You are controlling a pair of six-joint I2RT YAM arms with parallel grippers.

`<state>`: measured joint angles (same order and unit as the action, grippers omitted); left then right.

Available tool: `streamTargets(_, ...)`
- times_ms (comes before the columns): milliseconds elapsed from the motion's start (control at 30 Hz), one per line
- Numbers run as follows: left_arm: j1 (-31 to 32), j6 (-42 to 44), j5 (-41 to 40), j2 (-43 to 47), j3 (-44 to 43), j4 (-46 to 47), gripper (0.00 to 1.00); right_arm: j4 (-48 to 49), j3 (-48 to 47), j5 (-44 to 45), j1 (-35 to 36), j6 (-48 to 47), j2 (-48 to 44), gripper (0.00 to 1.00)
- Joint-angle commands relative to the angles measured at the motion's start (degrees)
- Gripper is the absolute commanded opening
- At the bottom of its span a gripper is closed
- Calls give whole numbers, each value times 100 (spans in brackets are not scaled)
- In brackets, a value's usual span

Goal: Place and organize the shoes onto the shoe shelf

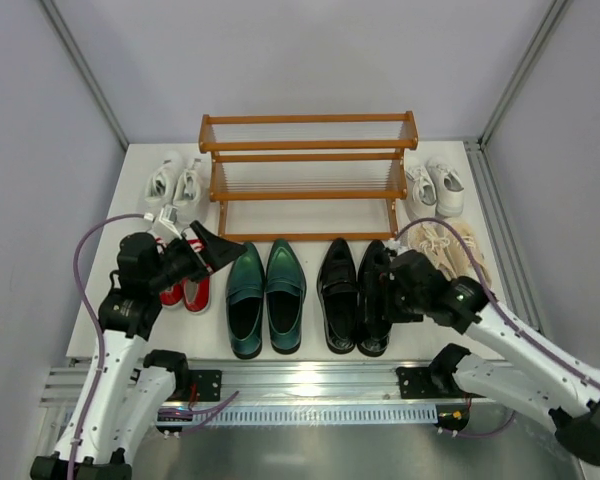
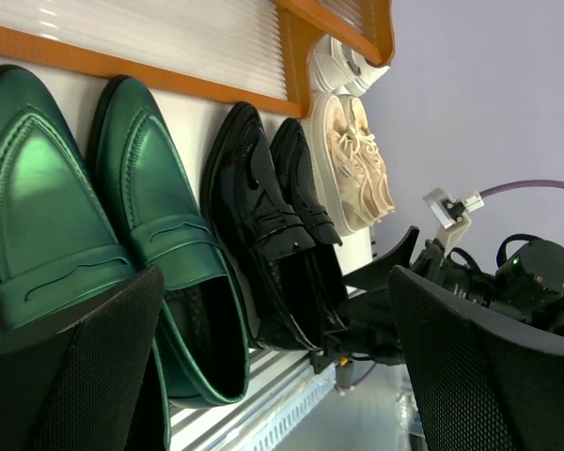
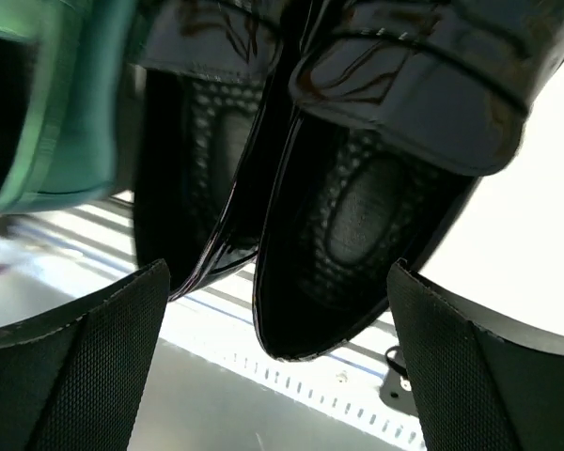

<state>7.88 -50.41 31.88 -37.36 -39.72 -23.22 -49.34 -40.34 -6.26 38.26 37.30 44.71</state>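
1. Hovering w/ jaws spread, empty: right gripper [image 1: 380, 285] over black loafers [image 1: 338, 300]; left gripper [image 1: 212, 250] beside green loafers [image 1: 265, 295].
2. Shoe shelf [image 1: 308, 150] bare.
3. Risk: glossy, close-packed loafers, so a finger may slip or shove the neighbour.

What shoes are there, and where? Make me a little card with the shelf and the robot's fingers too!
shelf: shoe shelf at the back, no shoes on it
front: green loafers, black loafers, side by side
left side: left white sneakers; red sneakers nearer
right side: right white sneakers; beige sneakers nearer
left fingers: open, holding nothing
right fingers: open, at the black loafers' heel end, holding nothing
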Motion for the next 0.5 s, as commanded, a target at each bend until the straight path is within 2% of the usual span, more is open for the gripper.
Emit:
streamTargets(0,29,488,-279,203,-334,-472,100,-102,-588,1995,1033,839,713,98)
streamTargets(167,29,681,-472,423,-281,-780,100,47,-774,2700,1579,1367,1346,100)
streamTargets(233,29,752,-542,502,-255,-947,100,91,-809,2884,1755,1666,1610,97)
streamTargets(367,29,840,-560,581,-185,-1070,100,126,-818,3263,1887,2228,1936,73)
streamTargets(400,29,840,-543,581,-176,-1070,100,205,-748,3237,1913,2290,1989,60)
streamTargets(467,29,858,-542,564,-167,-1079,100,460,-660,3201,2062,2466,2120,51)
